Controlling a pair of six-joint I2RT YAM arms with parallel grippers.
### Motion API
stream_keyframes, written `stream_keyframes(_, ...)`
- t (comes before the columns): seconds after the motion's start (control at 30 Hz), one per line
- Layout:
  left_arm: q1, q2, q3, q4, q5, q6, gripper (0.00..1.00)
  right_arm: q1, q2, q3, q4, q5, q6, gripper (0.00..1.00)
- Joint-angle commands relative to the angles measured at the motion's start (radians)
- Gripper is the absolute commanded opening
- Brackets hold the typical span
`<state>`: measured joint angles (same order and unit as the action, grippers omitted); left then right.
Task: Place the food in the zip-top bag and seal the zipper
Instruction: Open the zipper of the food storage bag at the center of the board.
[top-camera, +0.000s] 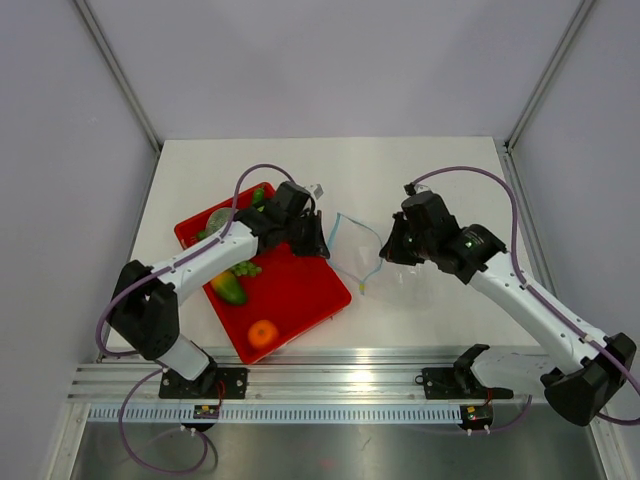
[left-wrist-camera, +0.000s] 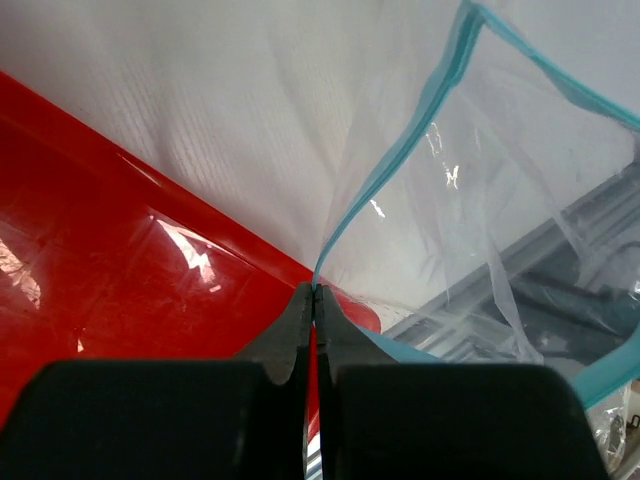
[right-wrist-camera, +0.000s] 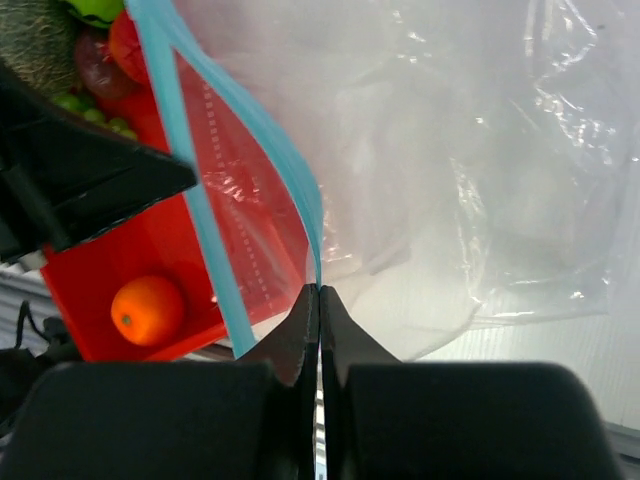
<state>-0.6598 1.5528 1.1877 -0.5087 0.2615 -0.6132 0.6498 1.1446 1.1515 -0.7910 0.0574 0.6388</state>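
Note:
The clear zip-top bag (top-camera: 358, 248) hangs open between my two grippers, just right of the red tray. My left gripper (top-camera: 322, 246) is shut on one side of the light blue zipper (left-wrist-camera: 392, 160), pinched at the fingertips (left-wrist-camera: 316, 292). My right gripper (top-camera: 386, 256) is shut on the other zipper lip (right-wrist-camera: 290, 170), also at the tips (right-wrist-camera: 320, 290). The bag (right-wrist-camera: 470, 170) looks empty. The food lies on the tray: orange (top-camera: 262, 333), mango (top-camera: 228, 288), grapes (top-camera: 245, 268), melon (top-camera: 218, 218), cucumber (top-camera: 258, 197). The orange (right-wrist-camera: 147, 310) also shows in the right wrist view.
The flat red tray (top-camera: 300, 295) lies left of centre, with its corner under the left gripper (left-wrist-camera: 120, 250). A metal rail (top-camera: 340, 385) runs along the near edge. Grey walls enclose the white table (top-camera: 400, 170).

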Motion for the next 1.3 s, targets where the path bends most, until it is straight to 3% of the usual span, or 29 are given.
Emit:
stream_keyframes(0.0, -0.003, -0.069, 0.070, -0.022, -0.022, 0.055, 0.00, 0.011, 0.029, 0.017, -0.051, 0.122, 0.041, 0.02)
stream_keyframes(0.4, -0.020, -0.108, 0.113, -0.071, 0.024, 0.099, 0.00, 0.065, 0.181, 0.123, -0.025, 0.145, 0.015, 0.44)
stream_keyframes(0.83, -0.021, -0.123, 0.104, -0.080, 0.051, 0.133, 0.00, 0.070, 0.271, 0.209, -0.010, 0.110, -0.021, 0.45)
stream_keyframes(0.9, -0.021, -0.125, 0.102, -0.083, 0.054, 0.136, 0.00, 0.070, 0.276, 0.209, -0.005, 0.098, -0.024, 0.42)
stream_keyframes(0.93, -0.021, -0.125, 0.104, -0.085, 0.054, 0.141, 0.00, 0.070, 0.277, 0.214, -0.002, 0.091, -0.027, 0.35)
stream_keyframes(1.03, -0.021, -0.129, 0.101, -0.088, 0.064, 0.154, 0.00, 0.070, 0.282, 0.224, -0.008, 0.090, -0.036, 0.31)
stream_keyframes(1.2, -0.021, -0.128, 0.095, -0.091, 0.082, 0.174, 0.00, 0.070, 0.299, 0.237, -0.019, 0.084, -0.054, 0.46)
stream_keyframes(1.27, -0.021, -0.126, 0.095, -0.096, 0.090, 0.178, 0.00, 0.070, 0.310, 0.235, -0.017, 0.076, -0.056, 0.46)
